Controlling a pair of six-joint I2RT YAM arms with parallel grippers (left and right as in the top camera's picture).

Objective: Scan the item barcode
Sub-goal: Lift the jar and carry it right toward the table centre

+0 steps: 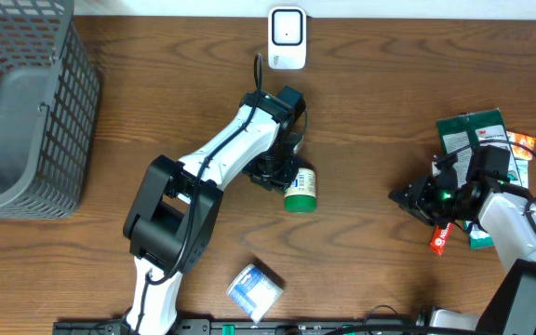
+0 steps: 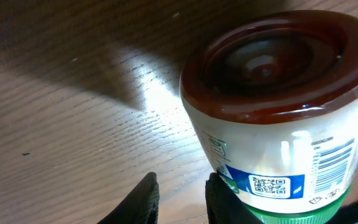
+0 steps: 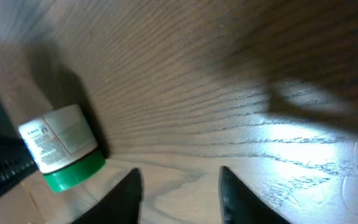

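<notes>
The green-capped jar lies on its side mid-surface, cap toward the near edge, base toward the white scanner, just beside the left gripper jaws; the right gripper, jaws parted and empty, waits well apart on the brown wood surface.

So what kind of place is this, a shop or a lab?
Probably a lab mock-up of a checkout: a white scanner on a wooden table, a grey basket, and small grocery items, such as the green-lidded jar and packets.
</notes>
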